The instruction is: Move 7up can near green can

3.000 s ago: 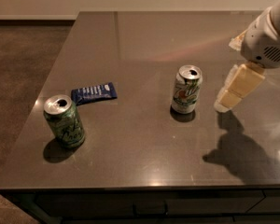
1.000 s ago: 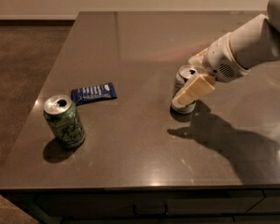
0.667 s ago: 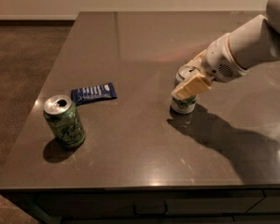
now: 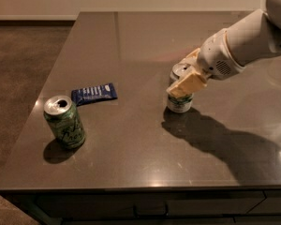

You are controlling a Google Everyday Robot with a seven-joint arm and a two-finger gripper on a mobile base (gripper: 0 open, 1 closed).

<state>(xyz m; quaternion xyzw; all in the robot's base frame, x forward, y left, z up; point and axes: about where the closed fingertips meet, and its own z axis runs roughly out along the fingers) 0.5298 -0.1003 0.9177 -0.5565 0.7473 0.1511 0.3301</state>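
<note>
The 7up can, pale with green swirls, stands upright on the dark table, right of centre. My gripper is down over its upper half. One cream finger crosses the can's front and the other shows behind its top, and the jaws are closed on it. The can's top is partly hidden and its base rests on the table. The green can, dark green with black script and an opened silver top, stands upright near the front left corner, far to the left of the gripper.
A blue snack packet lies flat between the two cans, nearer the green can. The table's left edge and front edge run close to the green can. My white arm reaches in from the upper right.
My gripper has swung in from the right and come down around the 7up can. The green can and the packet stay where they were; the 7up can has shifted slightly left.
</note>
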